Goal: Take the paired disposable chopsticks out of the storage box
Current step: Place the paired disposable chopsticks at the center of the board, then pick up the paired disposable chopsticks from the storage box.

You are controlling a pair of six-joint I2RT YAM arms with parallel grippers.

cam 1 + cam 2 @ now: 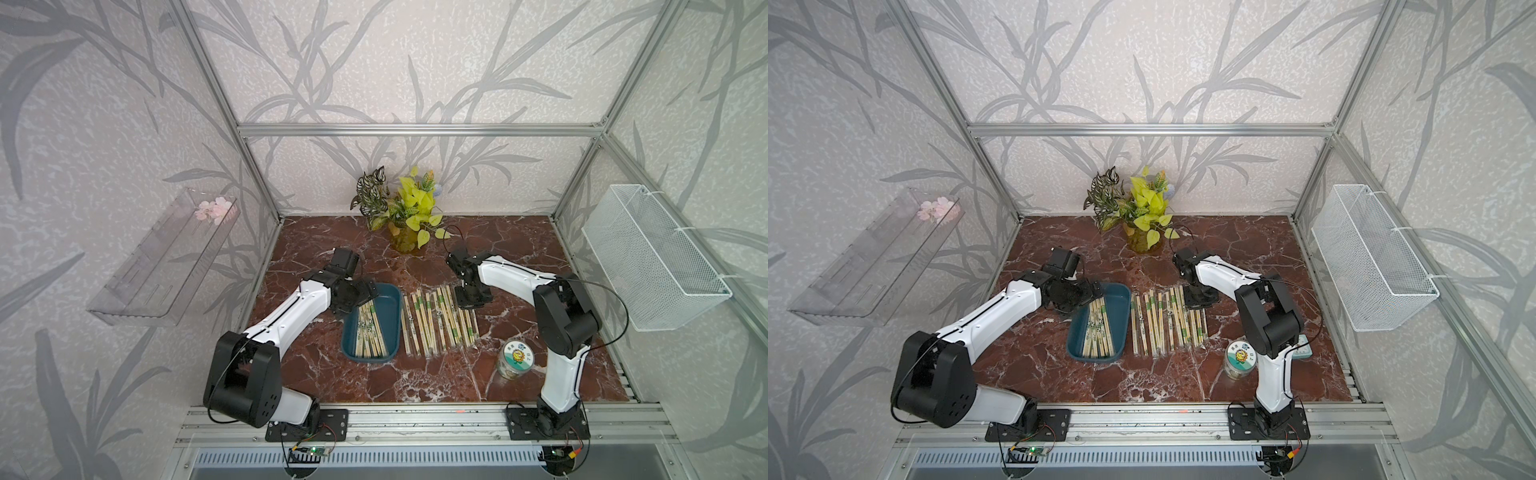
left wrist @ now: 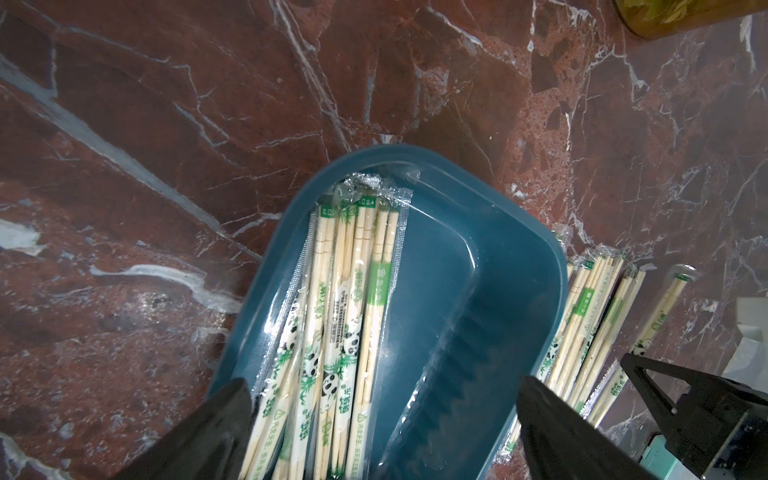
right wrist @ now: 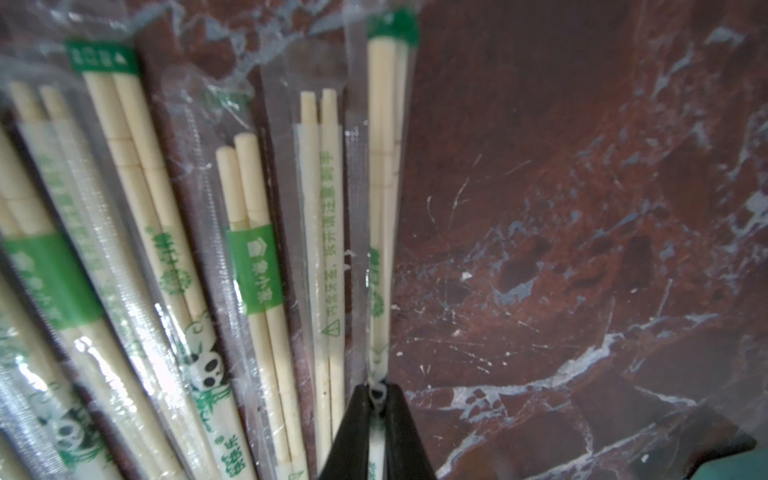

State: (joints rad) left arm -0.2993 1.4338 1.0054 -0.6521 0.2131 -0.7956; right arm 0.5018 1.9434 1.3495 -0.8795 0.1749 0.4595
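Glossy red-brown marble table [image 1: 436, 384], white veins. Shallow smooth teal plastic storage box [image 1: 390, 305], rounded corners, holds several paired disposable chopsticks [image 1: 370, 334]: thin pale bamboo, crinkly clear sleeves, green bands, panda prints. More pairs lie in 1 row on the table just beside it. Over the box's far end the left gripper [image 2: 382, 384] hangs, jaws wide. The right gripper [image 3: 376, 392], jaws narrow, pinches the row's outermost sleeve. Round jar [image 1: 515, 359] near, leafy plant [image 1: 409, 208] behind.

Chopstick sleeve [image 3: 330, 232]: green "内含牙签", warning triangle [image 3: 331, 330].
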